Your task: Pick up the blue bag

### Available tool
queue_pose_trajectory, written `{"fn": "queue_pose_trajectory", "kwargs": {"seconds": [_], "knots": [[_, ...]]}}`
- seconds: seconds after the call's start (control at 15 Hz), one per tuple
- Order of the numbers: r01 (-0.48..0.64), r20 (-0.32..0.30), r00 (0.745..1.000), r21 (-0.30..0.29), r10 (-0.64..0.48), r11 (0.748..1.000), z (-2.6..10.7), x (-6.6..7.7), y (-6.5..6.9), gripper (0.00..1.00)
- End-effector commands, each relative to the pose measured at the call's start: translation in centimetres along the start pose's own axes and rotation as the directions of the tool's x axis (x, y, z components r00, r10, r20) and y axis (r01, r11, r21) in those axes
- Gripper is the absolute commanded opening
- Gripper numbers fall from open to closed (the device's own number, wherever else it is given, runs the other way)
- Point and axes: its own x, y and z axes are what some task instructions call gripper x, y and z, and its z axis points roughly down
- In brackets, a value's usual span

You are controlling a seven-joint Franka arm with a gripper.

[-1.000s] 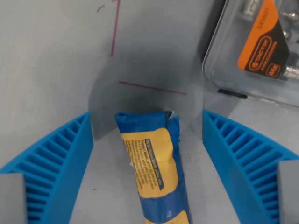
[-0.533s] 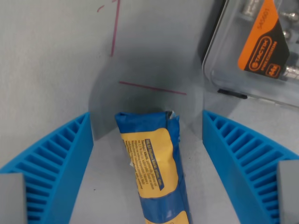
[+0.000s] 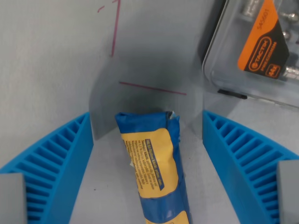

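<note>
While the pincer (image 3: pixel 147 154) stands wide, its 2 ribbed blue fingers (image 3: pixel 56 163) flank the blue bag (image 3: pixel 152 163) without touching it. That bag, blue with a yellow printed label, lies flat on the grey bench (image 3: pixel 51 60), running from the middle to the wrist view's bottom edge. Up at the wrist view's right sits a clear plastic case (image 3: pixel 257 51) with an orange label, well apart from the bag.

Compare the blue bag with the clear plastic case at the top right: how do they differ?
The blue bag is opaque, blue with a yellow printed panel; the clear case is see-through with an orange label and metal parts inside. The bag looks soft and crinkled; the case looks rigid. The bag lies between the open end effector fingers; the case sits outside them, towards the wrist view's right. Both rest on the grey table.
</note>
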Motion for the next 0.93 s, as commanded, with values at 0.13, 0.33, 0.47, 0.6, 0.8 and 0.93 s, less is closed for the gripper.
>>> {"fn": "queue_pose_trajectory", "kwargs": {"seconds": [0.13, 0.33, 0.47, 0.6, 0.8, 0.93], "knots": [[0.017, -0.06, 0.998, -0.005, -0.018, 1.0, -0.6, -0.1, -0.2, 0.0], [0.017, -0.06, 0.998, -0.005, -0.018, 1.0, -1.1, -0.1, -0.2, 0.0], [0.017, -0.06, 0.998, -0.005, -0.018, 1.0, -1.5, -0.2, -0.2, 0.0], [0.017, -0.06, 0.998, -0.005, -0.018, 1.0, -1.8, -0.2, -0.2, 0.0], [0.017, -0.06, 0.998, -0.005, -0.018, 1.0, -2.3, -0.3, -0.2, 0.0], [0.017, -0.06, 0.998, -0.005, -0.018, 1.0, -2.6, -0.3, -0.2, 0.0]]}}
